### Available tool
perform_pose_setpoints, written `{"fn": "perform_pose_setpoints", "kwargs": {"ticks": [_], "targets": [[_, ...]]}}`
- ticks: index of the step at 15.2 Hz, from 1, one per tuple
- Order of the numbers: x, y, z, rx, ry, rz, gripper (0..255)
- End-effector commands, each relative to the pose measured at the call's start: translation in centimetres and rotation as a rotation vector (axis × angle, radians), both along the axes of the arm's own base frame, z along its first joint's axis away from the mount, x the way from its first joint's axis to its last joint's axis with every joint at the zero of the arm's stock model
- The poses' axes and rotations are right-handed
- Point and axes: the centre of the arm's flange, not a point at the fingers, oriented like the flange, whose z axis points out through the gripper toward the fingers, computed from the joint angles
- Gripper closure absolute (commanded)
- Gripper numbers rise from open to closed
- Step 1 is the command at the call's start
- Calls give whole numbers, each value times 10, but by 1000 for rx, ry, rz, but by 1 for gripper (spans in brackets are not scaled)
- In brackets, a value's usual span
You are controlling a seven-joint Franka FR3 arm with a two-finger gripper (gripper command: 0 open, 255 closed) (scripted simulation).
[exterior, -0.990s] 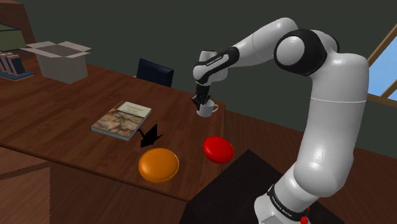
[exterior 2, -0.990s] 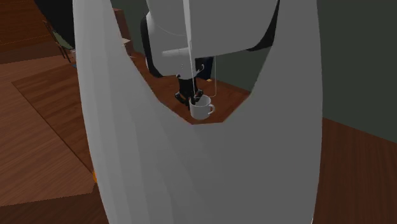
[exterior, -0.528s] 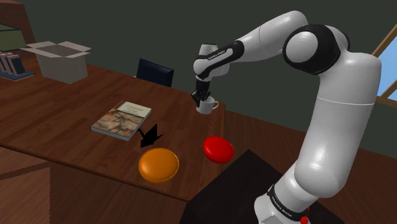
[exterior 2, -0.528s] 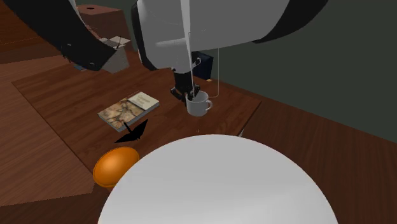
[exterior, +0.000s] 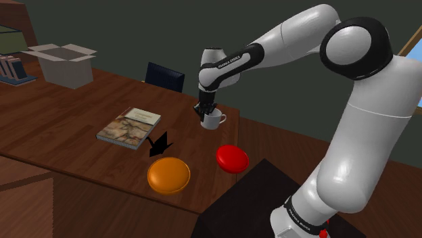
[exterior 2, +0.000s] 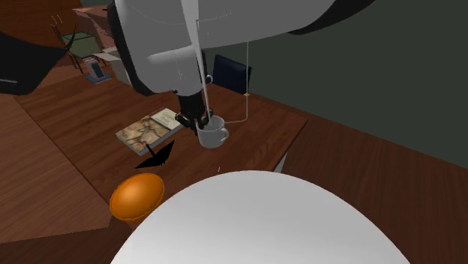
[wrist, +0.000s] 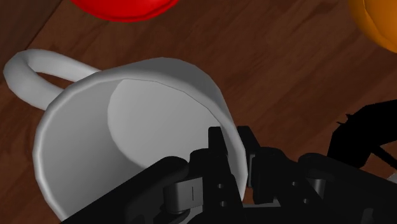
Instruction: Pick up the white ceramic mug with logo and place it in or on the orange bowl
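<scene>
My black gripper (exterior: 205,112) is shut on the rim of the white mug (exterior: 213,120), one finger inside and one outside. The mug (exterior 2: 213,134) hangs in the air above the brown table, with its handle on the side away from the book. In the wrist view the mug (wrist: 127,127) is seen from above, with its wall clasped between the fingers (wrist: 219,149). The orange bowl (exterior: 168,174) sits near the table's front edge, below and to the shoulder view's left of the mug. In the second exterior view the orange bowl (exterior 2: 136,196) lies at the lower left.
A red bowl (exterior: 232,158) lies right of the orange one. A book (exterior: 129,126) and a small black object (exterior: 159,143) sit left of the mug. A cardboard box (exterior: 61,63) stands at the far left, with a dark chair back (exterior: 164,76) behind the table.
The arm has carried the mug to the shoulder view's left and slightly toward the front of the table. The grip on the rim is unchanged.
</scene>
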Motion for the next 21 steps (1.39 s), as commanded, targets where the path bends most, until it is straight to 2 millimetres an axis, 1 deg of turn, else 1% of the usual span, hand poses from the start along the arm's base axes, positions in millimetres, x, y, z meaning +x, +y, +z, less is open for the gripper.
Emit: {"fn": "perform_pose_setpoints", "kwargs": {"ticks": [1, 21], "targets": [[-10, 25, 1, 0, 0, -2, 255], [-98, 274, 8, 0, 0, -2, 255]]}}
